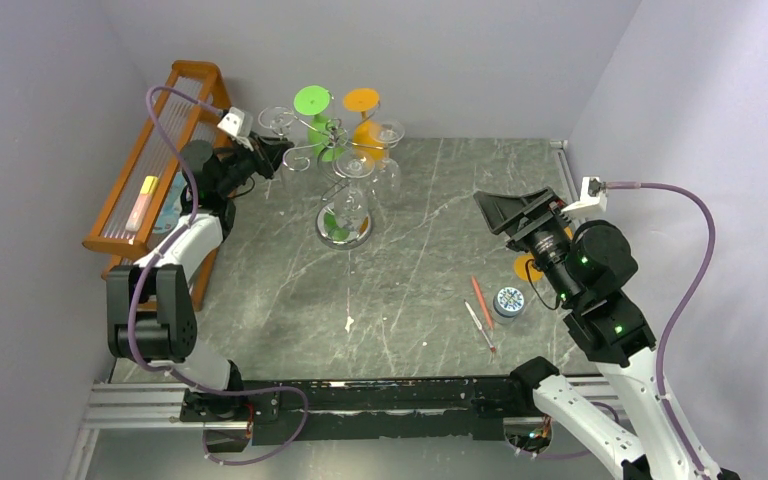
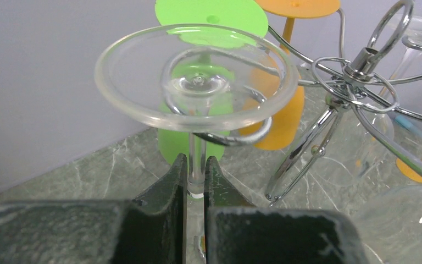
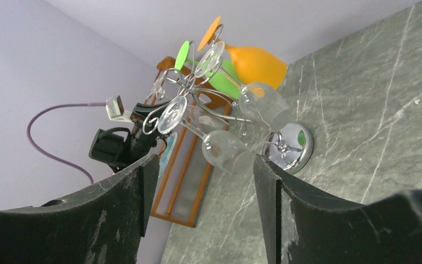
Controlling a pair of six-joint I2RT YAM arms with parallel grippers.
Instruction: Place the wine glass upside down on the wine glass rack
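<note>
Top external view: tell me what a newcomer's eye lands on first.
The wine glass rack stands at the far middle of the table, hung with a green glass, an orange glass and clear ones. At its left, the left gripper is shut on the stem of a clear wine glass, foot up over a curled hook. The right gripper hangs open at the right.

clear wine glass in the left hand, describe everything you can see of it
The clear wine glass looks like colourless transparent glass, with a round flat foot and a thin straight stem. It is upside down, foot on top and roughly level, stem running straight down. The left hand is shut on the stem a little below the foot. A curled wire arm of the wine glass rack loops around the stem under the foot; whether the foot rests on it is unclear. The bowl is hidden below the fingers.
</note>
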